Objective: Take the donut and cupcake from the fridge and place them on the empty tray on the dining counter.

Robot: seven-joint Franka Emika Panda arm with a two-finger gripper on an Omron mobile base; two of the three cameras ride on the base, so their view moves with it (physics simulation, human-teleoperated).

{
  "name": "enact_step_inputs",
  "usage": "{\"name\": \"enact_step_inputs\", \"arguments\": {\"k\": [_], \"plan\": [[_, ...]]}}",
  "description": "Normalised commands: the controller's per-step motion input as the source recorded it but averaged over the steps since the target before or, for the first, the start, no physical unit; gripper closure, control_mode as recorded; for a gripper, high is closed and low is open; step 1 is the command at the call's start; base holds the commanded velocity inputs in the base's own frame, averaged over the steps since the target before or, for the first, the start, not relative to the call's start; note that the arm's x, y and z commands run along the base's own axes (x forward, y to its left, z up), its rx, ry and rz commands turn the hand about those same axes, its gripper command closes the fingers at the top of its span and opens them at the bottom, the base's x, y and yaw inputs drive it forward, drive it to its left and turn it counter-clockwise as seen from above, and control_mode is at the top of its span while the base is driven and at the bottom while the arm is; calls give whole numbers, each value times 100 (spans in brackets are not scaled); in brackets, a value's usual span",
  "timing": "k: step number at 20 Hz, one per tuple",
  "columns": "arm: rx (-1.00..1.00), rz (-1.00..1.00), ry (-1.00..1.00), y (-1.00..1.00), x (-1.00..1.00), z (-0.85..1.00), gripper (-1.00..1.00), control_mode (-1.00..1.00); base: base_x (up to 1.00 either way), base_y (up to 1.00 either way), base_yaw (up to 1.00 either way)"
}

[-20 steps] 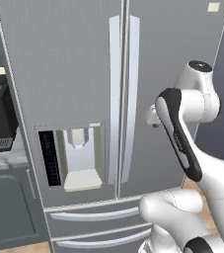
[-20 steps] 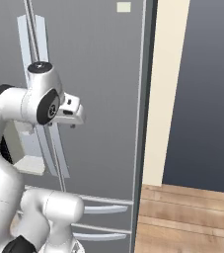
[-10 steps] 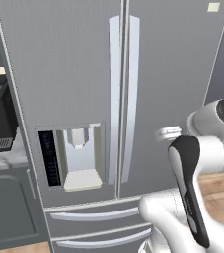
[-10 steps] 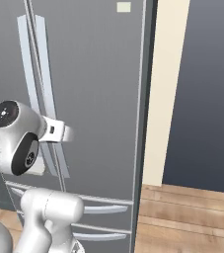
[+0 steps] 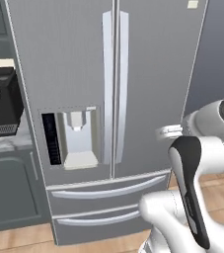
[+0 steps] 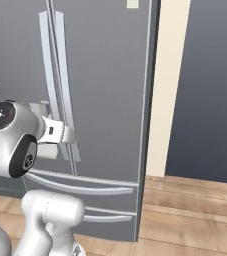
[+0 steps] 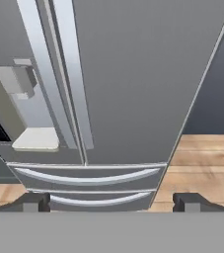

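Fridge (image 5: 148, 84) fills the frame's centre, both doors shut; donut and cupcake presumably inside. Gripper (image 7: 111, 201) hangs low at mid-right, its 2 fingers spread wide, empty. Opening comes first: next, reach the right door's handle (image 5: 123, 84).

The fridge (image 5: 148, 74) looked like smooth brushed grey metal, and its long handles (image 5: 115, 89) were brighter and glossier. The floor (image 6: 195, 215) was matt wood planking.
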Motion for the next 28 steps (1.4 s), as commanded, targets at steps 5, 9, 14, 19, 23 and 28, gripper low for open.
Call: {"name": "enact_step_inputs", "arguments": {"k": [5,9,14,19,23,28], "plan": [[0,0,0,0,0,0,-100,100,-34,40,0],[0,0,0,0,0,0,-100,100,-3,48,0],[0,0,0,0,0,0,-100,100,0,35,0],[0,0,0,0,0,0,-100,100,0,21,0],[0,0,0,0,0,0,-100,100,0,10,0],[1,0,0,-4,15,0,-100,-100,0,0,0]]}}
